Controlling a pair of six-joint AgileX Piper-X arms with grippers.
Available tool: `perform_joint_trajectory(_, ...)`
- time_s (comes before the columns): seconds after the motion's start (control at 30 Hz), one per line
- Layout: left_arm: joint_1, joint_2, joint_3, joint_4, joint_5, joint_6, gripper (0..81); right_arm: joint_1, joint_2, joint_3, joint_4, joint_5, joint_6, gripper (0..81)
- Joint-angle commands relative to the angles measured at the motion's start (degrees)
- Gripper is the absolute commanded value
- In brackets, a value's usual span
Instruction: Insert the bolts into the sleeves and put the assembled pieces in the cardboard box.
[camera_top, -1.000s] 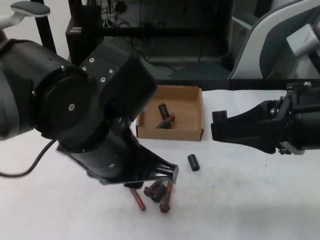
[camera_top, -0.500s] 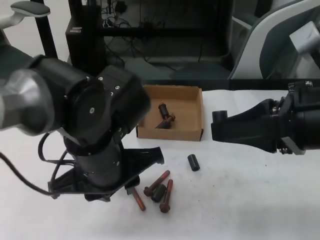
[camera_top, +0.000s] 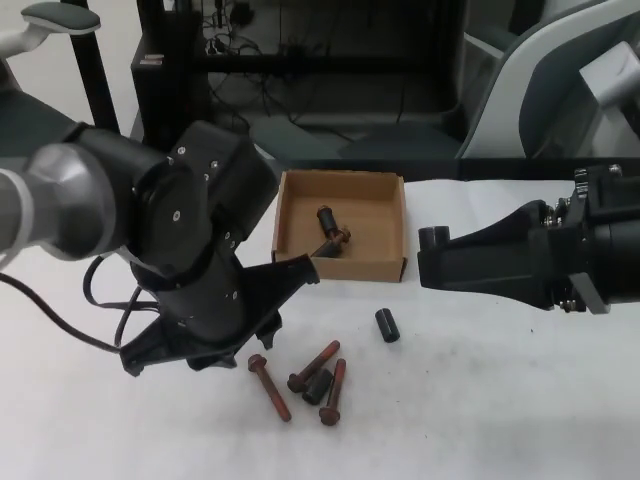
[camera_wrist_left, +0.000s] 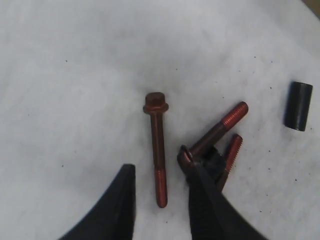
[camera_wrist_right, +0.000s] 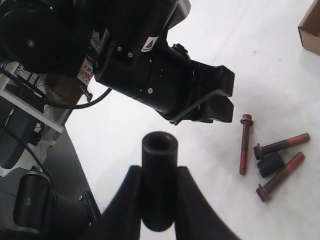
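A rusty bolt (camera_wrist_left: 158, 150) lies on the white bench, just ahead of my open left gripper (camera_wrist_left: 160, 200), whose fingers hover on either side of its threaded end. Beside it two more bolts (camera_wrist_left: 220, 127) lie on either side of a black sleeve (camera_wrist_left: 212, 162). Another sleeve (camera_wrist_left: 298, 106) lies apart. In the high view the left gripper (camera_top: 283, 300) hangs over the bolt pile (camera_top: 313, 365), near the cardboard box (camera_top: 385, 268). My right gripper (camera_wrist_right: 159, 172) is shut on an upright black sleeve (camera_wrist_right: 160, 147), held right of the box (camera_top: 435, 255).
The cardboard box holds assembled pieces (camera_top: 330, 232). The loose sleeve (camera_top: 386, 325) lies between the box and the pile. The left arm's bulky body (camera_top: 190, 250) stands left of the box. White bench stretches around the pile.
The left arm has swung back and to the left, uncovering the bolt pile, and its gripper now points down at the leftmost bolt. The right arm has barely shifted.
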Motion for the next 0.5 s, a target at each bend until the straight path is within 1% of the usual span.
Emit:
perform_joint_trajectory(0.0, 0.13, 0.93, -0.33, -0.37, 1.25, -0.1, 37.2, -0.25, -0.65, -0.76, -0.26, -1.74, 0.78, 0.4)
perform_joint_trajectory(0.17, 0.13, 1.26, -0.33, -0.37, 1.33, -0.1, 37.2, -0.25, -0.65, -0.76, -0.26, -2.22, 0.77, 0.4)
perform_joint_trajectory(0.3, 0.13, 1.33, -0.33, -0.77, 2.75, -0.1, 37.2, -0.25, -0.65, -0.76, -0.26, -2.65, 0.77, 0.4)
perform_joint_trajectory(0.37, 0.13, 1.33, -0.33, -1.18, 4.92, 1.91, 37.2, -0.25, -0.65, -0.76, -0.26, -2.65, 0.77, 0.4)
perform_joint_trajectory(0.47, 0.13, 1.33, -0.33, -0.76, 5.46, 4.55, 37.2, -0.25, -0.65, -0.76, -0.26, -2.65, 0.77, 0.4)
